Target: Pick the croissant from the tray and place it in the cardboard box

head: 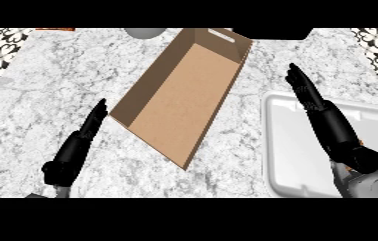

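Note:
An open cardboard box (184, 92) lies at an angle in the middle of the marble counter, and nothing shows inside it. At the right edge sits a white tray (291, 150). My right hand (314, 105) stretches over the tray's top left part with straight fingers pointing away from me, holding nothing. A small brown sliver (361, 145) peeks out beside my right wrist; it may be the croissant, mostly hidden by the forearm. At the lower left, my left hand (77, 147) rests open on its edge, just left of the box's near corner.
A grey round object (144, 32) and a black object (273, 33) sit at the counter's far edge. An orange-brown strip (55, 29) shows at the top left. Patterned floor borders both far corners.

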